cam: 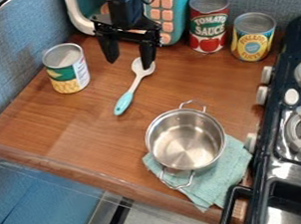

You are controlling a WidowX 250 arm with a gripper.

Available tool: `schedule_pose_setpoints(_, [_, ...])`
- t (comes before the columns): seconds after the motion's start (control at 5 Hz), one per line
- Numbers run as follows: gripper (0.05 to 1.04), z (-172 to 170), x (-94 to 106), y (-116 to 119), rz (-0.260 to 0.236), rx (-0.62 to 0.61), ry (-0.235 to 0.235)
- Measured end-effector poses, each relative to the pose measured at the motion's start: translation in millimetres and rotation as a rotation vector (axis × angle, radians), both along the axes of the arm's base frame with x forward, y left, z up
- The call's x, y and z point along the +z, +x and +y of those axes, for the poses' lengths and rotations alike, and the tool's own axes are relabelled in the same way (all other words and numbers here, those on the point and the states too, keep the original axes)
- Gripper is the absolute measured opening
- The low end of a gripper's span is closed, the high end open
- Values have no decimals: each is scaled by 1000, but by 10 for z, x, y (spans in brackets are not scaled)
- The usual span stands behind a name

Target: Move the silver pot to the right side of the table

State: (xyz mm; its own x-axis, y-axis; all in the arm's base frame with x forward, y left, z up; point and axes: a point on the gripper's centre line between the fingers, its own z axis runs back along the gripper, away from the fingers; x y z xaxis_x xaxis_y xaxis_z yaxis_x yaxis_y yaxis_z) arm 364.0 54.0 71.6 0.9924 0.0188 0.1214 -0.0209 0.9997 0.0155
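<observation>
The gripper (129, 60) hangs at the upper part of the view, in front of the teal toy appliance and above the spoon's head. Its two fingers stand apart, open, with nothing held between them. The silver pot (184, 139) sits upright and empty at the lower right of the wooden table (68, 134), well below and to the right of the gripper. Two wire handles stick out at its top and lower-left sides. Under the pot lies a teal cloth (229, 169).
A teal-handled spoon (124, 102) lies mid-table. One can (67, 72) stands left; a tomato sauce can (209, 26) and a pineapple can (253, 39) stand at the back right. The teal appliance (176, 6) is behind the gripper. A black stove (270, 147) borders the right side.
</observation>
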Motion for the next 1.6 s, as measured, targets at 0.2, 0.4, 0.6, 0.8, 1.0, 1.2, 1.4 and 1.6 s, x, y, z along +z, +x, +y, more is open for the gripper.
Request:
schedule_pose_setpoints(0.2, [1000,-19,-157,-51,43,10,-11])
schedule_pose_setpoints(0.4, [1000,-208,-354,-248,89,17,-44])
schedule_pose_setpoints(0.6, [1000,-375,-325,-389,73,14,-32])
schedule_pose_setpoints(0.8, [1000,-534,-403,-494,89,3,-32])
schedule_pose_setpoints(1.0, [1000,-585,-419,-545,92,-12,-22])
schedule_pose_setpoints(1.2, [1000,-642,-480,-633,117,-19,-15])
schedule_pose_setpoints(1.4, [945,-650,-523,-685,126,-25,-6])
schedule_pose_setpoints(1.6, [645,-660,-588,-760,135,-29,18])
